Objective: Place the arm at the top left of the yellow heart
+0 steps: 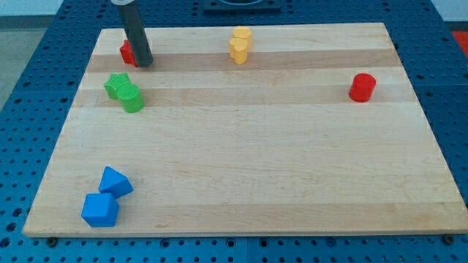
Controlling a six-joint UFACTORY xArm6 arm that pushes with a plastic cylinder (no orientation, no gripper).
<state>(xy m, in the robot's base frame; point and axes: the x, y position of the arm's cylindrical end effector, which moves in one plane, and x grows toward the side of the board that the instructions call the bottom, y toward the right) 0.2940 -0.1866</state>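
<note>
The rod stands at the far left of the wooden board (241, 197), and its tip (144, 64) rests on the surface right against a small red block (127, 52) that is partly hidden behind the rod, so its shape cannot be made out. There is no hand here to open or close: the arm ends in a plain dark rod, and it grips nothing. The yellow heart (238, 51) sits along the far edge, a little left of the board's centre line, with a second yellow block (242, 34) touching it just beyond, nearer the far edge. From the tip, the heart lies off to the right, at close to the same depth on the board, with a bare stretch of wood between them. That is the relation the coming move seems to turn on: the goal spot, at the heart's far-left corner, faces the tip's side, so a mostly rightward slide, angled slightly farther, should reach it without going round the heart. The tip would need to stop short so it does not nudge either yellow piece. Two green blocks (124, 92), touching each other, sit just nearer than the tip and out of that line; a red cylinder (362, 87) at the right and two blue blocks (107, 197) at the near left are well apart from it.
</note>
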